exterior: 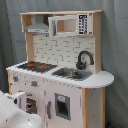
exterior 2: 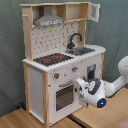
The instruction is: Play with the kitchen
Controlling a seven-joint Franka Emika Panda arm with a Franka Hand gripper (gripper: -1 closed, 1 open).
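White kitchen (exterior 2: pixel 60 70): stands upright on the wooden tabletop (exterior 2: pixel 20 120), in both exterior views.
Gripper (exterior 2: pixel 80 89): right at the oven door (exterior 2: pixel 65 95).
Fingers: can't tell if apart or together.

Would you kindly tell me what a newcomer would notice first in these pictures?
The kitchen fills both exterior views, tall, white and light wood, with a red-ringed hob and a black faucet over the sink. In the second exterior view, the white arm's gripper sits at the oven door.
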